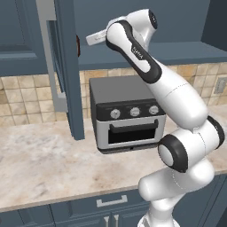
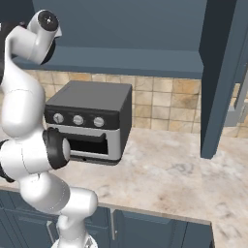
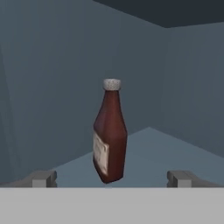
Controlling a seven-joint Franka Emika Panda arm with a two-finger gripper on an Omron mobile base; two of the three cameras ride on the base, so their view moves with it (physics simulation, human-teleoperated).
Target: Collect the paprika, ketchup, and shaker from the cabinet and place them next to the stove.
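Observation:
The ketchup (image 3: 109,135), a dark brown-red bottle with a pale label and a light cap, stands upright on the shelf inside the slate-blue cabinet (image 3: 175,109). My gripper (image 3: 112,179) is open, its fingertips (image 3: 43,178) set wide on either side of the bottle's base and short of it, touching nothing. In the left base view the gripper (image 1: 90,40) reaches up into the cabinet just past the open door (image 1: 66,66), where a dark red sliver (image 1: 78,45) peeks out. The paprika, shaker and stove are out of view.
A silver-and-black toaster oven (image 1: 126,117) sits on the marble counter (image 1: 40,164) right under the raised arm. The open cabinet door (image 2: 220,72) hangs down over the counter (image 2: 169,179). Blue base cabinets (image 1: 111,208) run below the counter edge.

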